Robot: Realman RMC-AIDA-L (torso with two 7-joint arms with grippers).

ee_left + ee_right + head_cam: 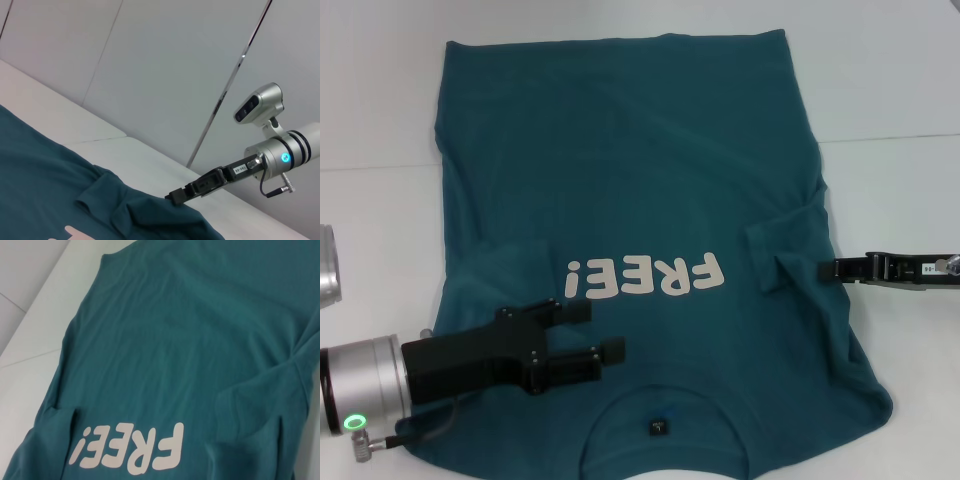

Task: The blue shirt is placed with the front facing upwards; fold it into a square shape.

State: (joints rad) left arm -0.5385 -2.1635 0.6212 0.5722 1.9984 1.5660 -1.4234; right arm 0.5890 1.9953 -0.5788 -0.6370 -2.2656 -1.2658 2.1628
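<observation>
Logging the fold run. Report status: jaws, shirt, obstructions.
Left gripper open, over the blue shirt near the collar. Right gripper at the shirt's right edge by the folded-in sleeve. Shirt front up, both sleeves tucked in. No obstructions.

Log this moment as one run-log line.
dark teal-blue cotton T-shirt: flat, print up, both sleeves folded inward | left pincer: open, over chest | right pincer: at folded right sleeve
</observation>
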